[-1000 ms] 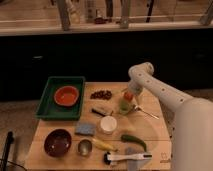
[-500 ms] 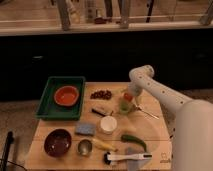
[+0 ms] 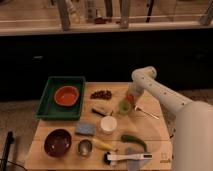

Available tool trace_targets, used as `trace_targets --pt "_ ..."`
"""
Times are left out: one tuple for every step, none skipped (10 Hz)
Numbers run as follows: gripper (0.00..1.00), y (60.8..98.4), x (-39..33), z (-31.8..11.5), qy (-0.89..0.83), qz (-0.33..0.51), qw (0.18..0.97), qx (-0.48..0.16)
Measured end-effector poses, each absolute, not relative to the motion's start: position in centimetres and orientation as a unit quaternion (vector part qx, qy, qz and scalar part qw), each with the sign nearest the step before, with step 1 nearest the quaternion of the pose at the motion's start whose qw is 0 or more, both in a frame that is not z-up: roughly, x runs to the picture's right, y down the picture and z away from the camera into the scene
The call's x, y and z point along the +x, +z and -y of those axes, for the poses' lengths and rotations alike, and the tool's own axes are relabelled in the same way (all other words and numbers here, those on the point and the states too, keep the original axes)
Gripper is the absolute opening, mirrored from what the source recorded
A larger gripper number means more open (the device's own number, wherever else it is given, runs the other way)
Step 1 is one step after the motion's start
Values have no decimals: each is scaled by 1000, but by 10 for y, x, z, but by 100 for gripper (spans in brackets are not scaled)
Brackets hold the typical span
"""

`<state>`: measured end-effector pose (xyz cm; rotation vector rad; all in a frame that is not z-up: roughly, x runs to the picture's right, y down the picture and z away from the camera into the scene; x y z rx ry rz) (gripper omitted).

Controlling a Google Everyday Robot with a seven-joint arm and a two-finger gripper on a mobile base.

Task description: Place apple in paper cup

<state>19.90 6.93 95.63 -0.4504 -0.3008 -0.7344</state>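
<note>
Gripper (image 3: 130, 96) at the far right of the table (image 3: 152, 132), on the apple (image 3: 129, 100); whether it grips cannot be told. Paper cup (image 3: 108, 124) stands nearer, left. Risk: a loose hold drops the apple short of the cup.

**One camera, high above the table's near edge**

The single view looks down from above the near edge of the table (image 3: 155, 127) toward its far edge, at middling range. The robot's body covers the near right corner. The gripper (image 3: 129, 102) hangs inside the right edge, towards the far side.
</note>
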Motion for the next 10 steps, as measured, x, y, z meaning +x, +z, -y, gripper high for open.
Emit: trace_targets --pt "24 957 201 -70 -354 146 899 -215" --pt "12 957 200 -70 -357 147 898 -211" --pt "3 952 199 -69 -364 146 896 -209" --pt "0 947 200 -64 -370 143 895 -204" --pt "0 942 200 -61 -373 143 895 -200" --pt "0 934 196 -53 -381 142 893 -192" --pt "0 930 194 -49 -385 143 892 -187" --pt "0 927 193 -46 -388 143 892 -183" --pt "0 922 195 -40 -392 142 891 -177" --pt "0 920 195 -38 -394 144 891 -174"
